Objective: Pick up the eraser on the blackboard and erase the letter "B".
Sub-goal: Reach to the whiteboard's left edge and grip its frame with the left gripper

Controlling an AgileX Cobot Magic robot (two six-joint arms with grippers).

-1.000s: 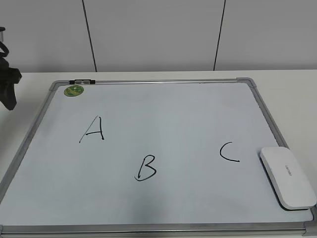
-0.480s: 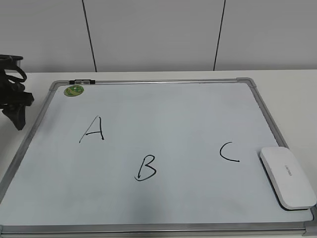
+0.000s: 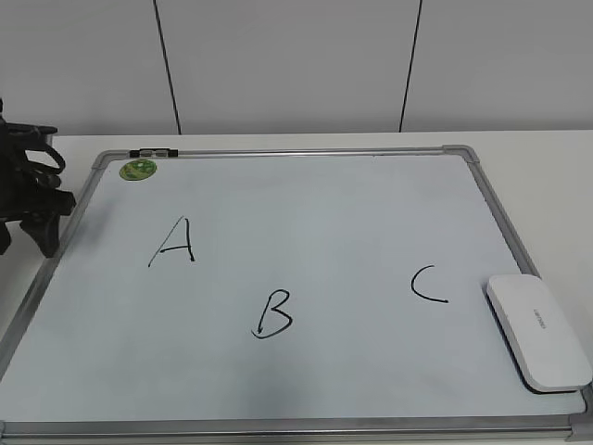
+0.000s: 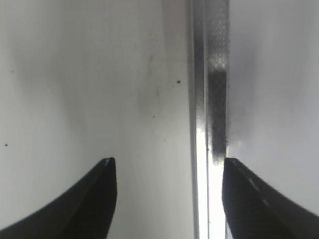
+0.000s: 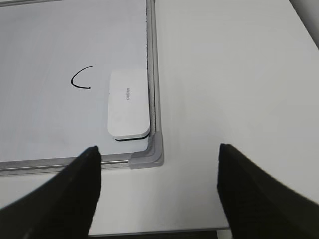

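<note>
Exterior view puts the left gripper (image 3: 28,236) at the far-left edge, dark and partly cut off by the frame, hanging just beside the blackboard's (image 3: 83,199) silver left rail; its wrist view shows two black fingers (image 4: 94,199) spread wide with nothing between them, straddling that rail (image 4: 202,99). On the board, a small green round sticker (image 3: 138,169) sits in the far-left corner, then come the black marker letter "A" (image 3: 174,241), the letter "B" (image 3: 273,313) lower and nearer with a looping bottom stroke, and the letter "C" (image 3: 428,284) to its right. The eraser (image 3: 537,332) lies flat in the near-right corner, a white rounded-rectangular block just beside the right rail, its long axis running near to far along that rail. Grey lettering on its top is too small to read, and a sliver of dark underside shows at its near end (image 5: 128,110). The right gripper (image 5: 159,191) appears only in its wrist view, fingers spread wide and empty above the table near the board's grey corner cap (image 5: 148,155), well apart from the eraser.
</note>
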